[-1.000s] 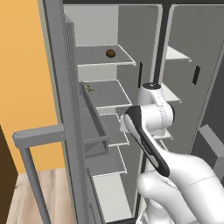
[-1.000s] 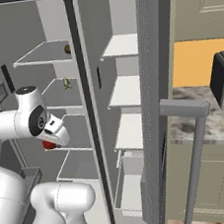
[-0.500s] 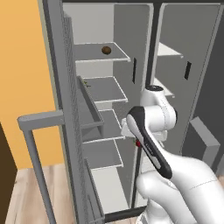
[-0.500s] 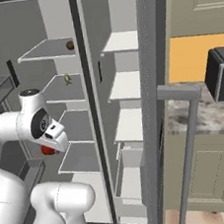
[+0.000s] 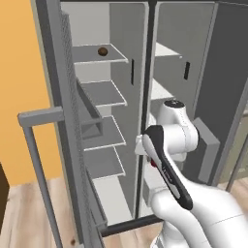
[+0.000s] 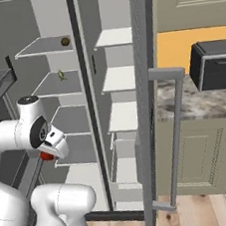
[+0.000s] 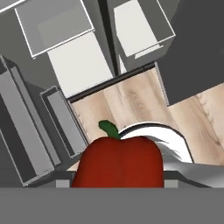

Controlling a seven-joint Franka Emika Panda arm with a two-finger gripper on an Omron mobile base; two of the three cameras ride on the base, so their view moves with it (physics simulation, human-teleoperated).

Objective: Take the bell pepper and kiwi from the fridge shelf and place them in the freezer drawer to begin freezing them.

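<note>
Hand view: gripper (image 7: pixel 117 181) around bell pepper (image 7: pixel 118 162)

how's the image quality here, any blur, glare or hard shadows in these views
Left base view: sharp, flat rendered light, soft shading under the fridge shelves, kiwi small but clear. Right base view: equally crisp, no glare. Hand view: bell pepper close, with only a faint sheen, wood floor slightly soft.

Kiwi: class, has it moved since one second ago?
No. The kiwi sits at the same spot on the top fridge shelf; the whole picture shifted, so the camera moved.
</note>
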